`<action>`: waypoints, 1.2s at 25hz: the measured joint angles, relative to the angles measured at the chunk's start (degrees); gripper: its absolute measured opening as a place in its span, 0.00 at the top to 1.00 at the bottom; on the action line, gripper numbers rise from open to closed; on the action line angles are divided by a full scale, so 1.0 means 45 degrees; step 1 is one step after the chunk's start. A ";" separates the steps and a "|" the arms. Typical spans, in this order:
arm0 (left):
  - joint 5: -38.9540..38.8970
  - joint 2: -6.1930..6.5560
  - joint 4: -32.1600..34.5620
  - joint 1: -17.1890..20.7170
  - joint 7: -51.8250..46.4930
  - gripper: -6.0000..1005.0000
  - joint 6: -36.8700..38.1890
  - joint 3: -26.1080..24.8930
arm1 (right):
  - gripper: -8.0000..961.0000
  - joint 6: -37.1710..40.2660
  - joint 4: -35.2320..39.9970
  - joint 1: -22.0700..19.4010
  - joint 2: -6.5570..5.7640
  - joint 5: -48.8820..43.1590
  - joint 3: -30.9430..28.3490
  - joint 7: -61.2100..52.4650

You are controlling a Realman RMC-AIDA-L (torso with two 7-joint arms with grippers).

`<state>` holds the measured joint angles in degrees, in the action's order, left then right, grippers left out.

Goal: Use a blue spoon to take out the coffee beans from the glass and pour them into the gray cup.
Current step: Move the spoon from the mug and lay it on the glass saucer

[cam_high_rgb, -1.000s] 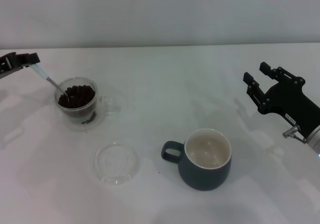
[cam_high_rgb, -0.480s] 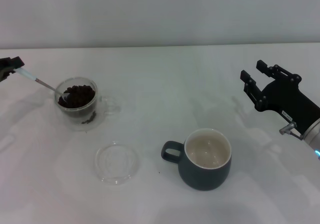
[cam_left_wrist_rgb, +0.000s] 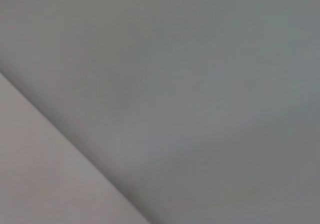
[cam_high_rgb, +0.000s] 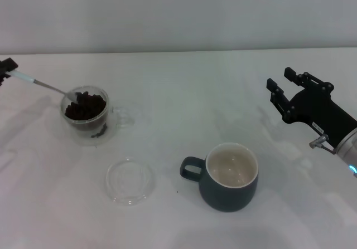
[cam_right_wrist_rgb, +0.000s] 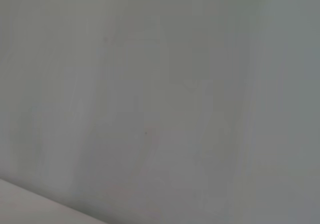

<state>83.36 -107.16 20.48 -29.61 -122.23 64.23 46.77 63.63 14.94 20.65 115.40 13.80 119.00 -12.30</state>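
Head view | left pincer [cam_high_rgb: 5,69] grips blue spoon [cam_high_rgb: 42,84] | bowl in glass [cam_high_rgb: 85,114]

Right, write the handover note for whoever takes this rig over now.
Left gripper: at the table's far left edge, holding the blue spoon by its handle end, bowl at the left rim of the glass on top of the coffee beans.
Right gripper: open, idle above the table's right side.
Gray cup: front centre, handle toward the robot's left, no beans visible inside.
Clear saucer: lies between glass and cup.
Done: spoon grasped and in the beans.
Left: lift a scoop, carry it to the cup, tip it in.
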 joint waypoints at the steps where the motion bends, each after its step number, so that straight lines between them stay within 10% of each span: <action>1: -0.0149 0.0002 -0.0001 0.0038 -0.0048 0.86 0.0101 -0.0002 | 0.53 -0.0003 0.0000 0.0012 0.0000 0.0000 0.0000 0.0000; 30: -0.0116 -0.0178 0.0008 -0.1150 -0.0354 0.86 0.2364 0.1202 | 0.53 -0.0112 0.0154 0.0297 0.0000 0.0000 -0.1914 -0.0087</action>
<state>82.84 -107.96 20.52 -34.79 -123.82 74.86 52.18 63.13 15.63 21.98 115.40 13.80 110.39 -12.69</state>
